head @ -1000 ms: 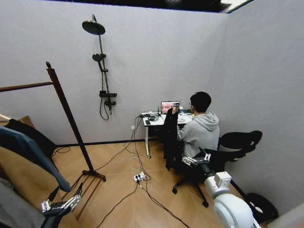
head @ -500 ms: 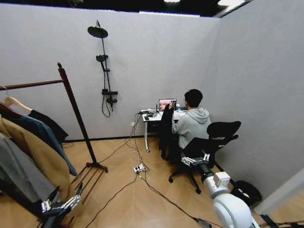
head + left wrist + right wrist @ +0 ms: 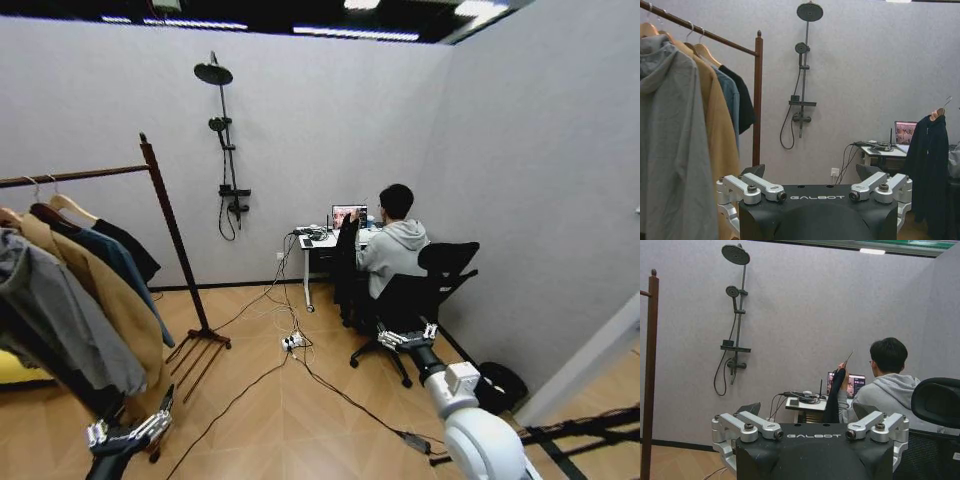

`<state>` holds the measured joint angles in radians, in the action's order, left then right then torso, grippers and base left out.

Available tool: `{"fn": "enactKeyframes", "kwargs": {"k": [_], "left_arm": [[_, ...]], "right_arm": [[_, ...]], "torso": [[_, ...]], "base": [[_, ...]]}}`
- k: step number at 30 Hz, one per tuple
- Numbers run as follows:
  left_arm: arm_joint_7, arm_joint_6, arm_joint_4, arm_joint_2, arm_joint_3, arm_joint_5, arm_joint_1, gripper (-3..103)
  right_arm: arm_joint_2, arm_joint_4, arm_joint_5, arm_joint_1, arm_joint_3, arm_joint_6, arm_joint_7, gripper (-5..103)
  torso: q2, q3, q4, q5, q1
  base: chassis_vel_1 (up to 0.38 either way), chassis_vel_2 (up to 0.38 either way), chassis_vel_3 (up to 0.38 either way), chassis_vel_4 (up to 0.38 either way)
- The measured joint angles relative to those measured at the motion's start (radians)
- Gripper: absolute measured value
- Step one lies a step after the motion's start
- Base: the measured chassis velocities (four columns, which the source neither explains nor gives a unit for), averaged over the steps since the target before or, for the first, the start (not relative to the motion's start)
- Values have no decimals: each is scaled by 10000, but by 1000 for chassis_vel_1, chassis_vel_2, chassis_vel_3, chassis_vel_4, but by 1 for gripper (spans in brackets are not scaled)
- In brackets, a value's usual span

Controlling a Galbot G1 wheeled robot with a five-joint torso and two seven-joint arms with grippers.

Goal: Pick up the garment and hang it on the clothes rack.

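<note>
One black garment (image 3: 346,268) hangs on a light wooden hanger beside the small surface (image 3: 322,241) at the far wall, its hook held up by the hand (image 3: 841,365) of a seated person in a grey hoodie; it is well apart from the clothes rack (image 3: 172,236) on the robot's left. The rack's one top rail carries four garments on hangers, nearest first: a grey hooded top (image 3: 671,145), a tan coat (image 3: 719,135), a dark blue coat (image 3: 731,102) and a black one (image 3: 744,99) closest to the post. Both arms sit low at the front. The left pincer (image 3: 128,432) hovers by the hem of the hanging coats, its two fingers spread and holding nothing; the right pincer (image 3: 405,337) points toward the office chair (image 3: 420,295), likewise spread and empty. Each wrist housing reads "GALBOT" in pale letters. One laptop (image 3: 348,216) glows on the surface among cables. A shower column (image 3: 226,150) with two heads is fixed to the wall between rack and surface. Cables and a power strip (image 3: 292,343) trail across the wooden floor between the robot and the garment, and a black bin (image 3: 500,385) stands by the right wall.
</note>
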<state>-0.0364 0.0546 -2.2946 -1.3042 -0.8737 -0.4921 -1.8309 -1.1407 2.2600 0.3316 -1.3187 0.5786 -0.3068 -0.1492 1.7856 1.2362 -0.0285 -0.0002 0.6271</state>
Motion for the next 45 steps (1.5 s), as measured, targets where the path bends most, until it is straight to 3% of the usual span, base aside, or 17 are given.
{"fn": "enactKeyframes", "kwargs": {"k": [9,11,13,16,23,32,34,36,39,42,45], "left_arm": [[0,0,0,0,0,0,0,100],[1,0,1,0,0,0,0,100],[0,0,0,0,0,0,0,100],[2,1,1,0,0,0,1,100],[2,0,0,0,0,0,0,100],[2,0,1,0,0,0,0,100],[0,0,0,0,0,0,0,100],[1,0,1,0,0,0,0,100],[-2,0,0,0,0,0,0,100],[3,0,1,0,0,0,0,100],[1,0,0,0,0,0,-1,100]], "right_arm": [[-95,-18,-100,23,-68,-5,-12,100],[-128,-18,-126,29,-78,-3,-12,100],[-167,-33,-142,32,-82,-3,-15,100],[-185,-34,-148,34,-85,-3,-16,100],[-245,-58,-206,37,-101,1,-20,100],[-246,-58,-235,46,-111,1,-30,100],[-256,-58,-266,47,-127,1,-34,100],[-257,-57,-272,46,-130,1,-36,100],[-264,-58,-278,45,-142,10,-37,100],[-271,-87,-287,49,-168,160,-34,100],[-273,-97,-348,64,-156,207,-19,100]], "torso": [[0,0,-4,12,1],[0,0,-2,-10,0],[-1,1,-4,13,1],[0,0,-3,-3,0],[-1,1,-4,8,1],[-1,1,0,-4,1],[-1,0,-3,8,1],[0,0,-4,-5,0],[-1,1,-5,9,1],[0,-1,-1,-8,-2],[4,-2,-4,7,-8]], "base": [[224,-187,-188,206],[191,-186,-170,189],[196,-184,-181,179],[183,-193,-178,191],[189,-184,-181,184],[189,-182,-179,173],[178,-181,-176,180],[182,-197,-191,183],[204,-185,-212,198],[174,-152,-166,180],[101,-121,-126,96]]}}
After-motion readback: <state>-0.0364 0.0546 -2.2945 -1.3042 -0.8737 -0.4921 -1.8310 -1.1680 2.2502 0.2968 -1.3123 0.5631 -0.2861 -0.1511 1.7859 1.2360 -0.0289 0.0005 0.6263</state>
